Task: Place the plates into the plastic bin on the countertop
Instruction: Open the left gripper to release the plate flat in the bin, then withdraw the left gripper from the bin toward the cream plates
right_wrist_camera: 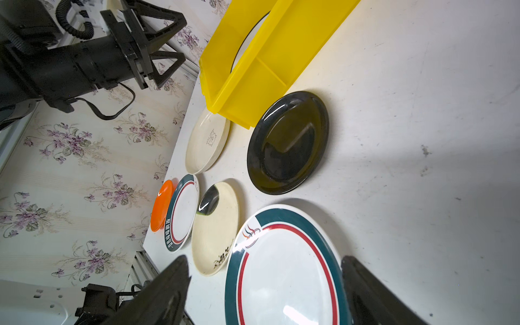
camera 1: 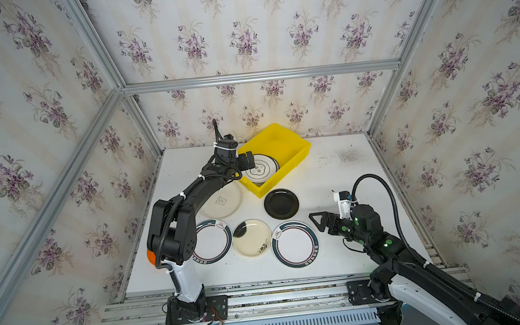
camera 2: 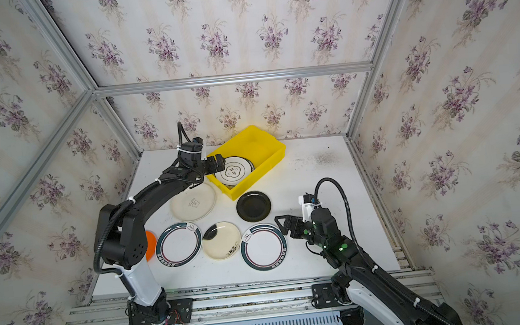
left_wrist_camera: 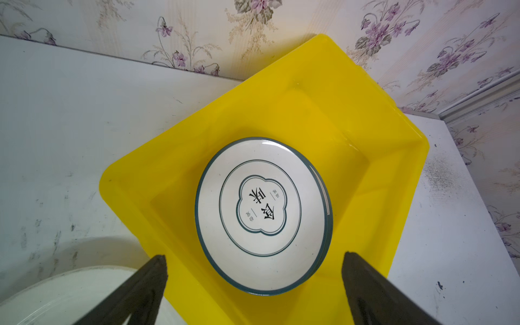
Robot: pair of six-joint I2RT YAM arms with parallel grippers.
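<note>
One tabletop (camera 1: 333, 176), yellow bin (camera 1: 274, 181) at the back with a white green-rimmed plate (left_wrist_camera: 261, 213) lying inside, six more plates (camera 1: 251, 238) loose in front. Left tool (left_wrist_camera: 254, 260) hangs wide open over the bin's near wall, so I reckon backing out low could snag the rim and shove the bin onto the black plate (camera 1: 281, 203) just beside it. Right tool (right_wrist_camera: 264, 263) is open too, empty.

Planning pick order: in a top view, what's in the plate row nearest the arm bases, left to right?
orange plate, partly hidden → left green-rimmed plate → cream plate with a black patch → right green-rimmed plate → right gripper, open.
</note>
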